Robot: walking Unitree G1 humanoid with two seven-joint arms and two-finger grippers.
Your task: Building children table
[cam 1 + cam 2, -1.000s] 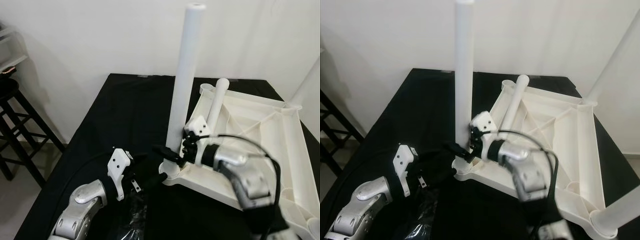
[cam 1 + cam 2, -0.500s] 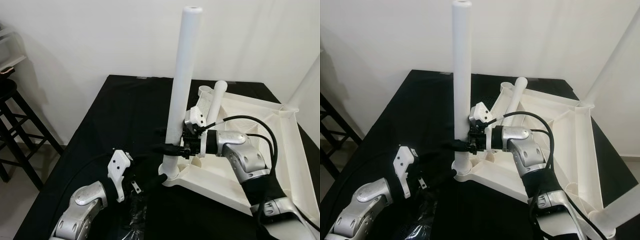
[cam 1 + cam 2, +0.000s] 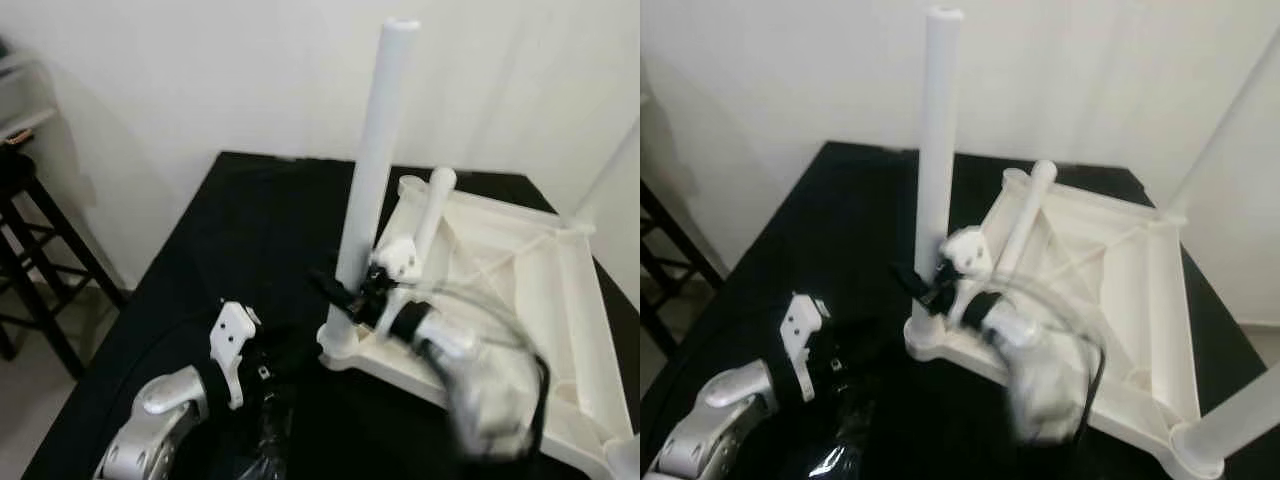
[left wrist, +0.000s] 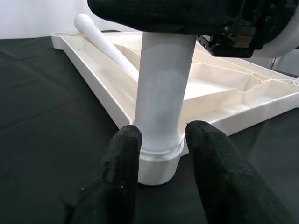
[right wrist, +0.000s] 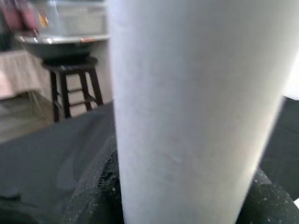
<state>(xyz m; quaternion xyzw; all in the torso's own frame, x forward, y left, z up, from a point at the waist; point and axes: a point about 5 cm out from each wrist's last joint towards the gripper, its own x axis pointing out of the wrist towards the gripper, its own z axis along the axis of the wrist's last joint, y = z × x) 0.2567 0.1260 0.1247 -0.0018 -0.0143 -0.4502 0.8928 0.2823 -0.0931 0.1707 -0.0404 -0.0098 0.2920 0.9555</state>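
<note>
Lower than half a second ago, the right gripper (image 3: 345,297) now clasps the upright white table leg (image 3: 372,170) nearer its base — its arm is blurred. That leg stands in a corner socket of the upturned white tabletop (image 3: 520,290), which lies on a black cloth (image 3: 250,220). Beside the socket sits the left gripper (image 4: 161,140), fingers (image 4: 122,154) spread either side of the leg's foot and gripping nothing. A loose leg (image 3: 430,215) lies on the tabletop just beyond the right gripper — a dark stool (image 3: 25,220) stands off to the left.
</note>
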